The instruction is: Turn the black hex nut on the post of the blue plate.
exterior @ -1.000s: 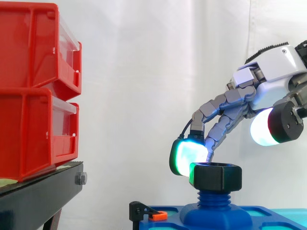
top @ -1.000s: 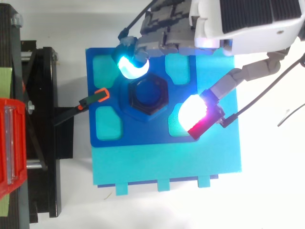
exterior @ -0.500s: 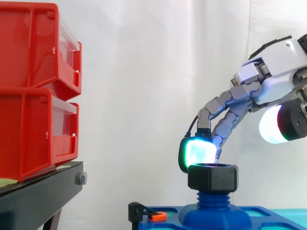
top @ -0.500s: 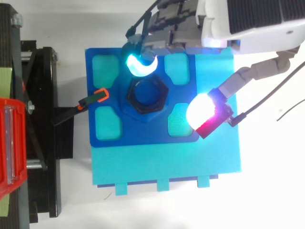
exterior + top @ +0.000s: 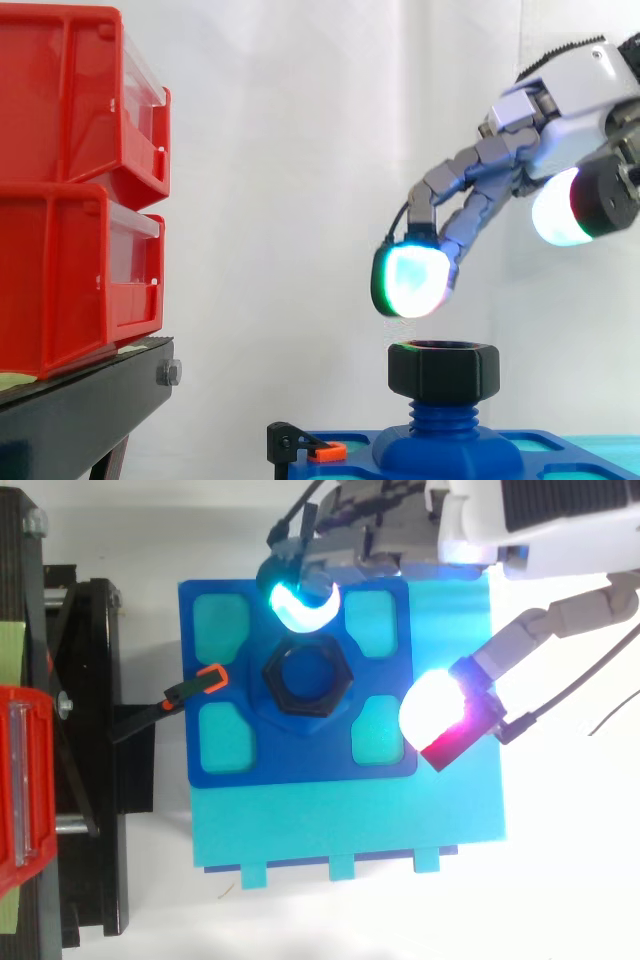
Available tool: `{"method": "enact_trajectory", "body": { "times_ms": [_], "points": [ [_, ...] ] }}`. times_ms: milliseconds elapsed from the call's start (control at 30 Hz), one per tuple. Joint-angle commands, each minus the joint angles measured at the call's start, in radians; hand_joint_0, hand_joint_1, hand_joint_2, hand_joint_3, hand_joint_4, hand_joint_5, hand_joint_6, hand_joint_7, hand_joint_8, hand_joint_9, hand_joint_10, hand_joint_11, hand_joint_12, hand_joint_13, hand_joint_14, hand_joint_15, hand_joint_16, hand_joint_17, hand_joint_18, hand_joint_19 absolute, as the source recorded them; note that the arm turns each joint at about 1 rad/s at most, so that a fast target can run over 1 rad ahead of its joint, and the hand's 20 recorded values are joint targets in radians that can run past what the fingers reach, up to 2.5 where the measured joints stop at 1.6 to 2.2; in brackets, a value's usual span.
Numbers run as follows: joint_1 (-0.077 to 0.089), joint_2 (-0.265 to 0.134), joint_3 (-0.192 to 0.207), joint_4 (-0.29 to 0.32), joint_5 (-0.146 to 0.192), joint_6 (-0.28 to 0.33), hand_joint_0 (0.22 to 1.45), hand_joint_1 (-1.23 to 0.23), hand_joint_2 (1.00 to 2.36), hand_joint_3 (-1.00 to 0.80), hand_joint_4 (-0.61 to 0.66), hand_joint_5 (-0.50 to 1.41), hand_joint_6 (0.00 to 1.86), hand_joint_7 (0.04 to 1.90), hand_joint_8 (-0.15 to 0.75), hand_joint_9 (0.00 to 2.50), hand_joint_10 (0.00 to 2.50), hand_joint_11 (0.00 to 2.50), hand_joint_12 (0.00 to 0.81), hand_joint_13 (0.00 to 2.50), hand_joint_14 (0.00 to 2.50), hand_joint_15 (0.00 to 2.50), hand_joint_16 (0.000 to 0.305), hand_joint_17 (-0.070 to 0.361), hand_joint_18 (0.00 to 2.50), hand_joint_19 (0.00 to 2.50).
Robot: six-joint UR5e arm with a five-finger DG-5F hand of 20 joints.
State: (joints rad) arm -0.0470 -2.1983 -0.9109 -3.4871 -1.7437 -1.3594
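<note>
Directly beneath the hand [image 5: 585, 95], the black hex nut [image 5: 443, 370] is seen seated on the blue threaded post [image 5: 443, 417] of the blue plate [image 5: 300, 765]; a clear gap is left between the nut and the cyan-glowing fingertip [image 5: 412, 280] above its rim; the fingers are held loosely extended, with nothing grasped; the thumb pad [image 5: 432, 710], lit white and red, is kept apart beside the nut; an orange-tipped clamp [image 5: 205, 680] is fixed across the nut from the thumb; red bins [image 5: 70, 190] are stacked well away.
</note>
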Motion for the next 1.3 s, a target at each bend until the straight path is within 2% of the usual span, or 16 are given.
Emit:
{"method": "enact_trajectory", "body": {
  "times_ms": [0,300,433,500,533,567,633,700,833,1267],
  "points": [
    [0.003,0.0,0.024,0.0,0.001,0.002,0.46,-0.46,1.0,-0.5,0.19,-0.17,0.5,1.07,0.193,0.5,0.01,0.26,0.328,0.56,0.01,0.29,0.044,0.1,0.34,0.3],
    [0.004,-0.003,0.029,0.023,0.003,0.046,0.46,-0.46,1.0,-0.5,0.19,-0.17,0.5,1.05,0.19,0.51,0.01,0.26,0.328,0.56,0.01,0.29,0.044,0.1,0.34,0.31],
    [0.013,-0.014,0.015,0.054,0.004,0.051,0.46,-0.52,1.0,-0.5,0.16,-0.19,0.5,0.99,0.189,0.51,0.01,0.26,0.326,0.56,0.01,0.3,0.044,0.099,0.34,0.31],
    [0.021,-0.018,-0.006,0.074,0.004,0.056,0.46,-0.56,1.0,-0.5,0.16,-0.19,0.5,0.99,0.183,0.5,0.01,0.26,0.325,0.56,0.01,0.3,0.044,0.099,0.34,0.31],
    [0.027,-0.018,-0.031,0.105,0.004,0.065,0.46,-0.57,1.0,-0.5,0.16,-0.2,0.5,0.99,0.183,0.5,0.01,0.26,0.325,0.56,0.01,0.29,0.044,0.099,0.34,0.31],
    [0.027,-0.018,-0.031,0.105,0.004,0.065,0.46,-0.58,1.0,-0.5,0.16,-0.2,0.5,0.99,0.186,0.49,0.01,0.25,0.325,0.56,0.01,0.3,0.044,0.099,0.34,0.31],
    [0.038,-0.018,-0.071,0.174,0.004,0.088,0.46,-0.59,1.0,-0.5,0.16,-0.2,0.5,0.99,0.185,0.49,0.01,0.26,0.325,0.56,0.01,0.29,0.044,0.099,0.34,0.31],
    [0.039,-0.018,-0.074,0.189,0.004,0.092,0.46,-0.58,1.0,-0.5,0.17,-0.19,0.5,1.0,0.184,0.49,0.01,0.27,0.325,0.56,0.01,0.3,0.044,0.1,0.34,0.3],
    [0.045,-0.02,-0.074,0.183,0.004,0.092,0.46,-0.56,1.0,-0.5,0.16,-0.19,0.5,1.0,0.186,0.5,0.01,0.26,0.325,0.56,0.01,0.3,0.044,0.1,0.33,0.31],
    [0.042,-0.034,-0.074,0.177,0.0,0.083,0.46,-0.53,1.0,-0.5,0.17,-0.19,0.5,1.0,0.188,0.5,0.01,0.26,0.326,0.56,0.01,0.29,0.044,0.099,0.33,0.31]
  ]
}}
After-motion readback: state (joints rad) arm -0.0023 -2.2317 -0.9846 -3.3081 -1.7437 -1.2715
